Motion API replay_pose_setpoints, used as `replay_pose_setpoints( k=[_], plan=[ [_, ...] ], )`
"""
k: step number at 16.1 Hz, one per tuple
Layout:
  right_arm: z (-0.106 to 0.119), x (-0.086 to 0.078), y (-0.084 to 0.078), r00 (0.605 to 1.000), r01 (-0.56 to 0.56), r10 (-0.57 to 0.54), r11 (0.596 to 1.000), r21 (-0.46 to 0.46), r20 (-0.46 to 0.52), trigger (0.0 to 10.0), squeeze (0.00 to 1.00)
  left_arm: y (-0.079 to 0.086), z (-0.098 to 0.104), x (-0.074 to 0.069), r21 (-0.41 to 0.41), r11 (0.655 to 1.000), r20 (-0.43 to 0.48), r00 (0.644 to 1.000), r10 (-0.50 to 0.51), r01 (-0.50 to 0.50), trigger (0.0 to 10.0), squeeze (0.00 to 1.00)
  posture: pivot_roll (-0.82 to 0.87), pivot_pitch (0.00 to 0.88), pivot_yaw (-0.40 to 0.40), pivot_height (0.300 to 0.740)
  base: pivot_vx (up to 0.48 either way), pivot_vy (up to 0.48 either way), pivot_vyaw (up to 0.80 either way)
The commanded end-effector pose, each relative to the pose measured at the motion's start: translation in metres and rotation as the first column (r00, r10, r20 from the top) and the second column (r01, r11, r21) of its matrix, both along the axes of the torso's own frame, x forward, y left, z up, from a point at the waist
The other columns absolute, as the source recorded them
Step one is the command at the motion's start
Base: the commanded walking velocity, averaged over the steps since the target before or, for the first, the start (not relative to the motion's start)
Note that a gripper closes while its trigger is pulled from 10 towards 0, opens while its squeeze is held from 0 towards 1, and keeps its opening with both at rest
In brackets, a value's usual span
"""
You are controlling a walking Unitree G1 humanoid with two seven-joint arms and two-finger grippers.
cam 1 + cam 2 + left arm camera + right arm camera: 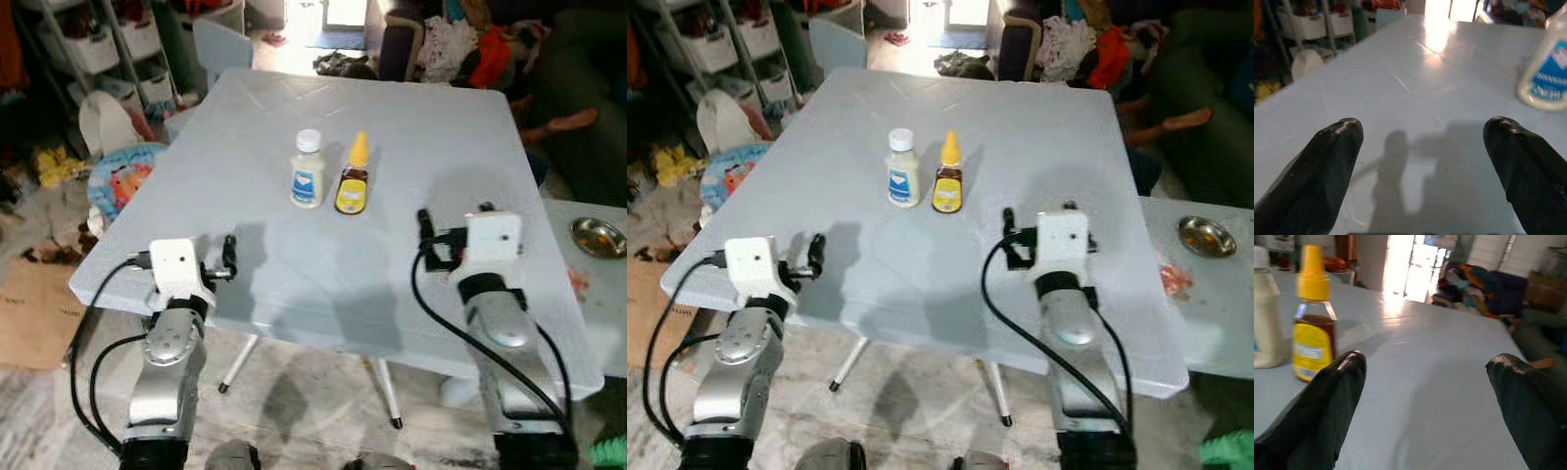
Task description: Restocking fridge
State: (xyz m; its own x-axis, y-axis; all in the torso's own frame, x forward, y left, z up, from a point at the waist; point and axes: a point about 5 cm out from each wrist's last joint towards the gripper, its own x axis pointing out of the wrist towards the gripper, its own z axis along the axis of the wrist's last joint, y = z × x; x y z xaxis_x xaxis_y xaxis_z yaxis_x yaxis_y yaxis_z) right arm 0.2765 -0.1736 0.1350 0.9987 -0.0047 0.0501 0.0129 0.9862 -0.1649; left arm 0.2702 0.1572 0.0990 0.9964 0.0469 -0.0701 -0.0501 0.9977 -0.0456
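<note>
At the lower left of the head view our left gripper [227,257] hovers over the near edge of the table [431,137], its fingers [1327,161] spread wide with nothing between them. Up and to the right, near the middle of the frame, stands the mayo [308,169], a pale squat bottle with a white cap and a blue label, upright and just beside the honey [353,179], a smaller bottle with a yellow cone top and a yellow label; we cannot tell whether the two touch. We judge both to be plastic squeeze bottles: fairly light, smooth and a bit slippery, with walls that give if pinched hard, and easy to tip at the top. We would take each around its middle body, below the shoulder and across the label, not by the cap. At the lower right our right gripper [423,235] also sits low over the table, its fingers [1322,406] wide apart and empty, the honey nearest to it.
</note>
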Motion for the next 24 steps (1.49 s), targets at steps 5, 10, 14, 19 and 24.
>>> replay_pose_setpoints(
  k=[5, 10, 14, 19, 24],
  plan=[
    [0.01, 0.009, -0.001, 0.997, 0.037, -0.032, 0.996, -0.076, 0.068, 10.0, 0.0, 0.003, 0.011, -0.004, 0.006, 1.0, 0.046, 0.999, -0.009, 0.009, 10.0, 0.0, 0.02, 0.0, -0.017, 0.74, 0.0, 0.0, 0.0],
    [0.027, 0.027, -0.009, 0.991, 0.042, -0.039, 0.999, -0.019, 0.127, 10.0, 0.0, -0.003, 0.02, 0.01, 0.034, 0.996, 0.055, 0.995, -0.083, 0.081, 10.0, 0.0, -0.01, 0.007, 0.044, 0.74, 0.0, 0.0, 0.64],
    [0.036, 0.035, -0.004, 0.984, 0.072, -0.063, 0.996, -0.05, 0.17, 10.0, 0.0, -0.005, 0.031, 0.018, 0.041, 0.995, 0.084, 0.992, -0.095, 0.092, 10.0, 0.0, -0.02, 0.033, 0.052, 0.74, 0.0, 0.0, 0.4],
    [0.031, 0.039, -0.005, 0.991, 0.036, -0.031, 0.999, -0.03, 0.133, 10.0, 0.0, 0.001, 0.025, 0.011, 0.047, 0.995, 0.05, 0.995, -0.09, 0.087, 10.0, 0.0, -0.01, 0.065, 0.06, 0.74, 0.0, 0.0, 0.0],
    [0.036, 0.058, 0.014, 0.988, -0.111, 0.111, 0.994, -0.006, 0.11, 10.0, 0.0, 0.012, 0.025, 0.003, 0.075, 0.994, 0.027, 0.996, -0.088, 0.085, 10.0, 0.0, 0.04, 0.098, 0.091, 0.74, 0.0, 0.0, 0.0]
  ],
)
